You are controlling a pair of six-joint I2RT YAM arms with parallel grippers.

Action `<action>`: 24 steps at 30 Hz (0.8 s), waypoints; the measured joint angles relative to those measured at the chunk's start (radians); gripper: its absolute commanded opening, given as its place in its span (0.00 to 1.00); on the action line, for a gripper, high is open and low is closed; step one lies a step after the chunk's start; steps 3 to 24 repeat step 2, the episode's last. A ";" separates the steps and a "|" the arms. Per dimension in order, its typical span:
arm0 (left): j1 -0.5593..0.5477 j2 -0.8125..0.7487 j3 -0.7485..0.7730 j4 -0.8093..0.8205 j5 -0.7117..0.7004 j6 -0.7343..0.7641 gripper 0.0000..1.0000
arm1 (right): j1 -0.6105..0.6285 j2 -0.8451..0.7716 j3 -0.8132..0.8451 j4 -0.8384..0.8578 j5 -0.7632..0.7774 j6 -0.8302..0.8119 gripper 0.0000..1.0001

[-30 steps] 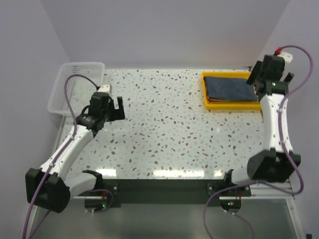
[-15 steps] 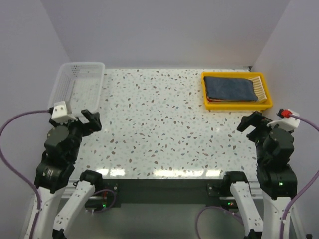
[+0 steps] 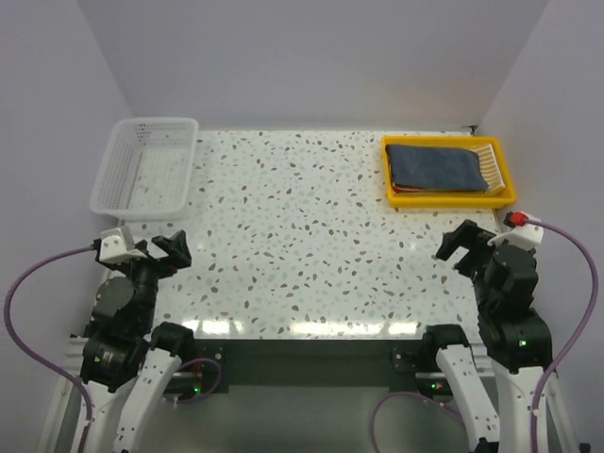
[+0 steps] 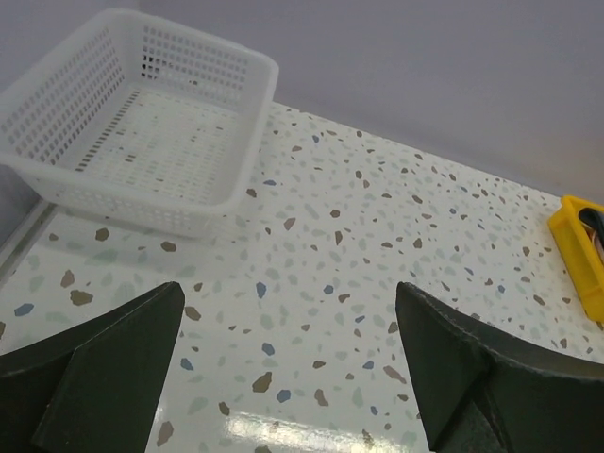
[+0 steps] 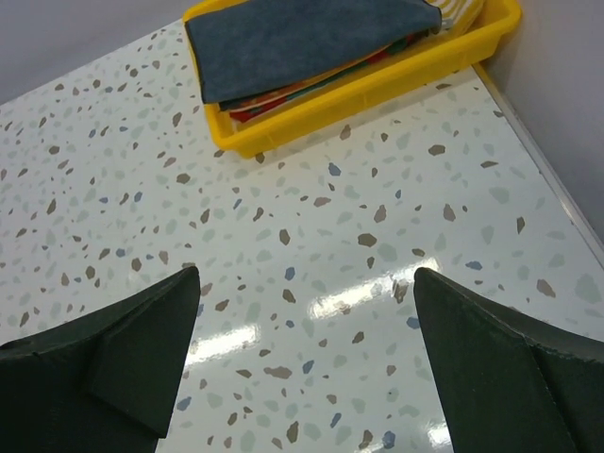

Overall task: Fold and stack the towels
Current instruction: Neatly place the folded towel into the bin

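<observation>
Left claw and right claw wide, empty, at near counter edge; towels folded, stacked in yellow tray, far-right corner, so task looks done.

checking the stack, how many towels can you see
4, all in the yellow tray: dark blue-grey towel on top, striped towel showing at its right end, orange and red towel edges beneath. More may be hidden underneath.

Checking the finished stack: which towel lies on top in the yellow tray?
The plain dark blue-grey towel; the orange and red ones only peek out beneath its edge, and the striped one shows at its right end.
</observation>
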 measured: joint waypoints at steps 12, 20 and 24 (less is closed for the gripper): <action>0.000 0.000 -0.029 0.011 -0.001 0.000 1.00 | 0.002 0.000 0.000 0.000 0.001 -0.003 0.99; 0.000 0.000 -0.029 0.011 -0.001 0.000 1.00 | 0.002 0.000 0.000 0.000 0.001 -0.003 0.99; 0.000 0.000 -0.029 0.011 -0.001 0.000 1.00 | 0.002 0.000 0.000 0.000 0.001 -0.003 0.99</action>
